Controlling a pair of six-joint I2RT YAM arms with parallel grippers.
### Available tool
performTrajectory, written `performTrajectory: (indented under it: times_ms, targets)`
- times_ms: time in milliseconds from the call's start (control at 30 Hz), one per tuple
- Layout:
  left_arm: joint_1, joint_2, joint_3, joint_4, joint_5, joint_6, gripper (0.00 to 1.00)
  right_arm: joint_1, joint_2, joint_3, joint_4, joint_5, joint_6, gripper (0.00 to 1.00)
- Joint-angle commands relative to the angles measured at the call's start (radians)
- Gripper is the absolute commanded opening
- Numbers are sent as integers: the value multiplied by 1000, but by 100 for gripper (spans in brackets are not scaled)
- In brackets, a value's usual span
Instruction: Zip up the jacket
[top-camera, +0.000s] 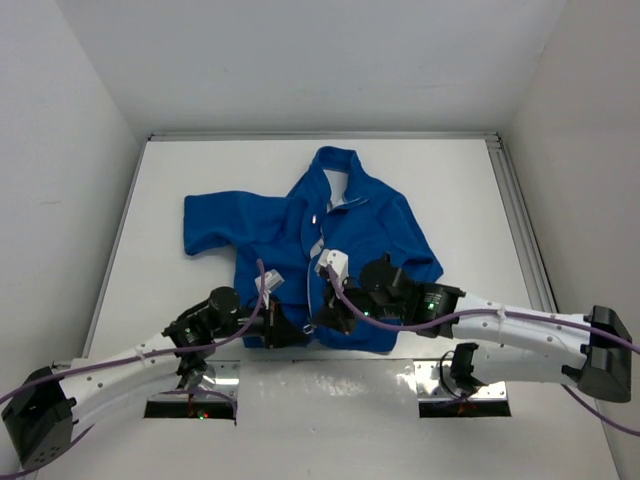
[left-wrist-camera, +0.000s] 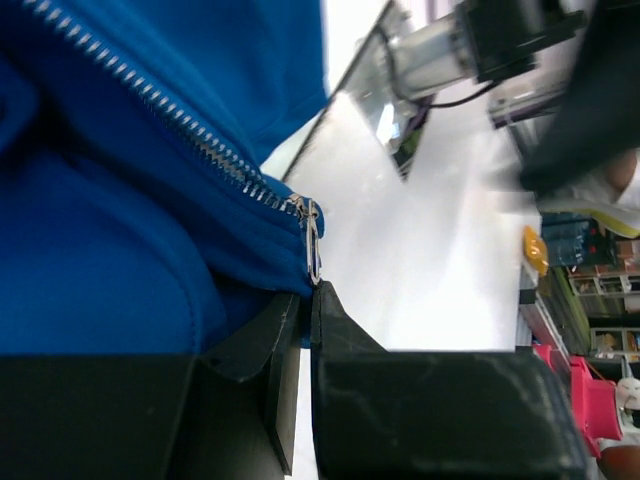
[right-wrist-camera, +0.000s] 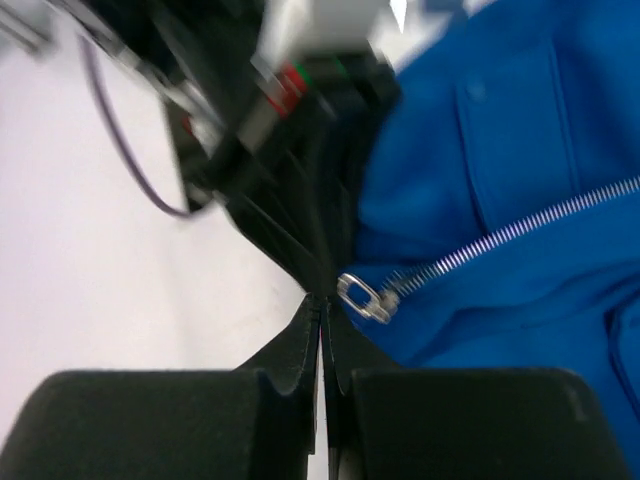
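Left gripper (left-wrist-camera: 308, 305) is pinched shut on the hem (left-wrist-camera: 240, 265) of the soft, floppy jacket (top-camera: 350, 225) lying on the table (top-camera: 180, 180), which probably needs tension there, while the right gripper (right-wrist-camera: 322, 305), jaws closed, sits at the small, likely slippery pull (right-wrist-camera: 365, 297), the spot to grasp

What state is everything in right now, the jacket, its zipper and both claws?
jacket: spread flat on the table, front up.
zipper pull: down at the hem end.
left gripper: shut, pinching the jacket's hem.
right gripper: shut, tips beside the zipper pull; grip unclear.
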Motion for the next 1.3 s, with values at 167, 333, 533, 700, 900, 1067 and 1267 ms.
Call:
performTrajectory:
  times_ms: [167,333,533,700,900,1067,1267]
  targets:
    - [-4,-5,16,86,19,-5,0,1,38,4,-45,325,-66,44]
    - [-4,-74,114,-160,-229,25,45,-210,82,-42,22,428,123,60]
    - [-4,-214,218,-325,-719,-95,57,-293,188,-91,-76,773,301,70]
    - [-3,-46,232,-530,-1029,-286,58,-319,169,-207,-88,883,384,80]
    - [55,176,232,-456,-1095,-291,65,-361,179,-255,-99,890,422,86]
    - [299,255,127,-288,-912,-214,57,-362,147,-330,-73,856,476,69]
    - [404,574,217,-22,-786,-145,27,-364,79,-414,-30,706,504,22]
